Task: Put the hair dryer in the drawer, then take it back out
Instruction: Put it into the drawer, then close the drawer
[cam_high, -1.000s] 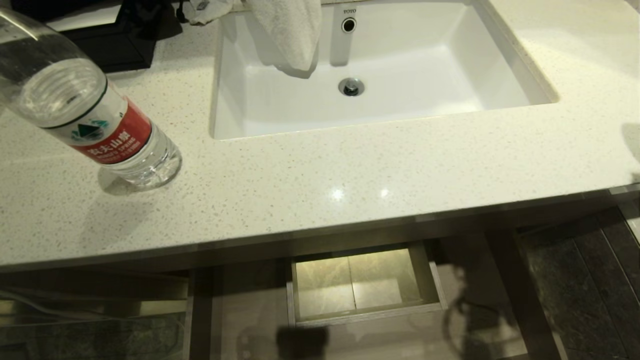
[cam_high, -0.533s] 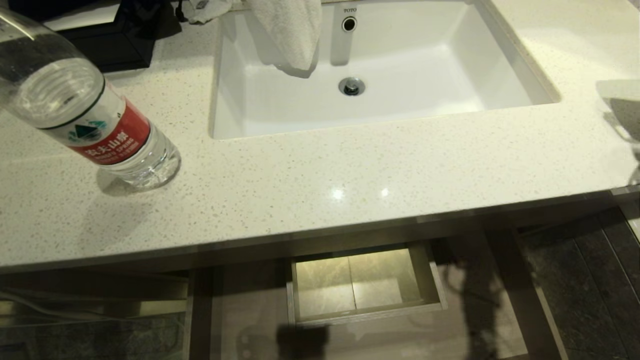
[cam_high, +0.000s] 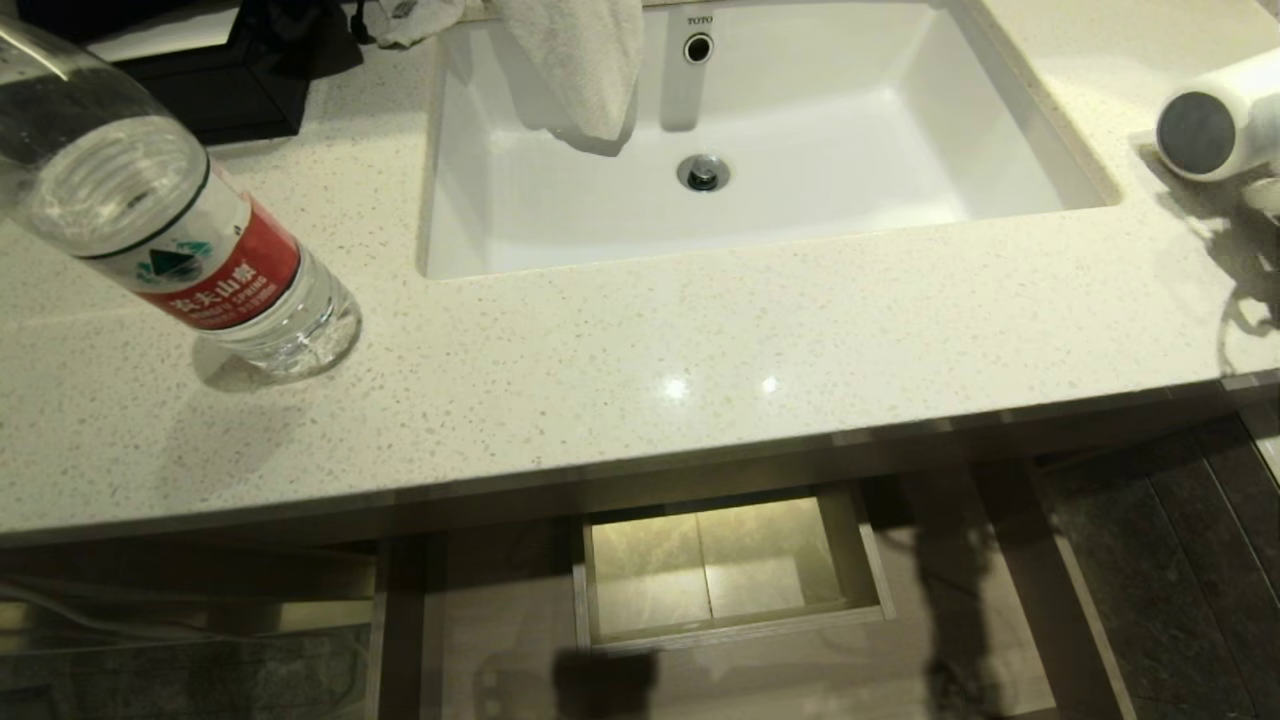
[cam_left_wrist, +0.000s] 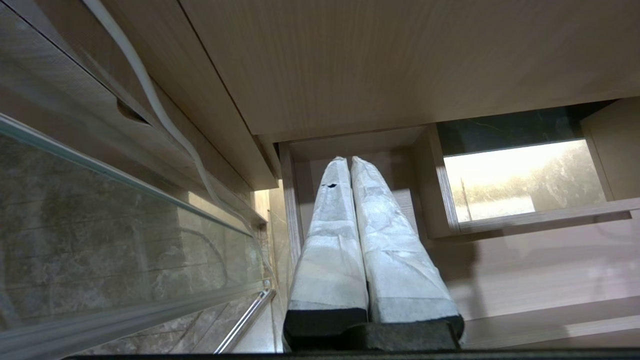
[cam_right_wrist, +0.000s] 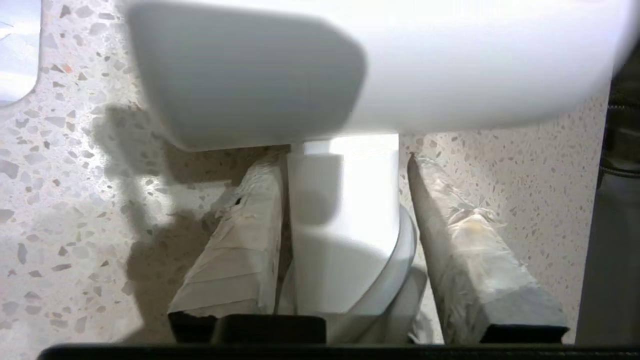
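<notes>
- Speckled stone counter (cam_high: 640, 340), with white sink (cam_high: 800, 215) set in it and towel (cam_high: 580, 70) draped over sink's rim.
- Light-wood drawer (cam_high: 735, 625) pulled open below counter's front edge.
- Clear bottle (cam_high: 170, 220) standing at counter's left.
- White dryer (cam_high: 1215, 125) at counter's far right, grey mouth facing left.
- Right gripper (cam_right_wrist: 345, 160) astride dryer's handle; one finger touching it, the other slightly clear.
- Left gripper (cam_left_wrist: 349, 161) clenched, empty, low by drawer.

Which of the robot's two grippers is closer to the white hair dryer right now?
Right. The right gripper has its fingers on either side of the hair dryer's handle, above the countertop. The left gripper hangs shut below the counter, beside the drawer.
</notes>
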